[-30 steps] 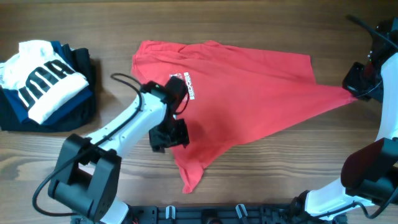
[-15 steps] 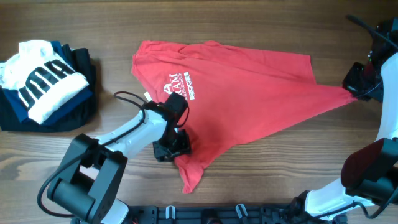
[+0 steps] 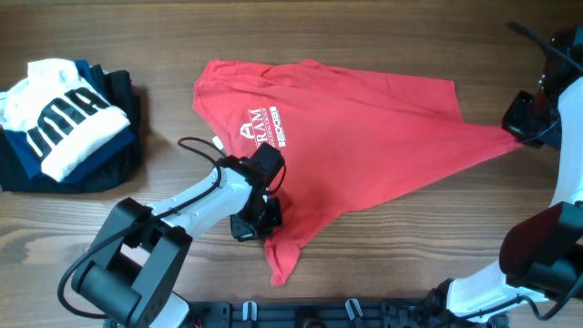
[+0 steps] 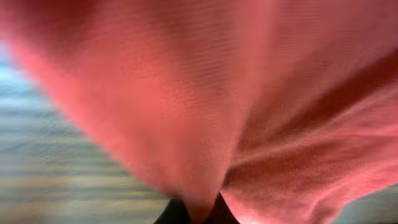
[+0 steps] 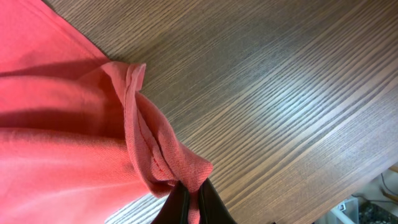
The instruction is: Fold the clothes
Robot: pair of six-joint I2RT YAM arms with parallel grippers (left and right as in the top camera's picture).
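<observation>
The clothes, a red T-shirt [image 3: 355, 128] with white lettering, lie spread across the table's middle, pulled out to a point at the right. My right gripper [image 3: 521, 130] is shut on that bunched corner [image 5: 180, 171], well above the wood. My left gripper [image 3: 258, 219] sits at the shirt's lower left edge, shut on a pinch of red cloth [image 4: 205, 208] that fills the left wrist view. A narrow tail of the shirt [image 3: 281, 260] hangs toward the front edge below it.
A pile of folded garments [image 3: 68, 123], white with black letters over navy and black, lies at the far left. Bare wood runs on past the right gripper. Bare wood [image 3: 410, 246] lies in front of the shirt.
My left gripper has slid down and right along the shirt's lower left edge and has shut on the cloth there. The right arm has stayed still.
</observation>
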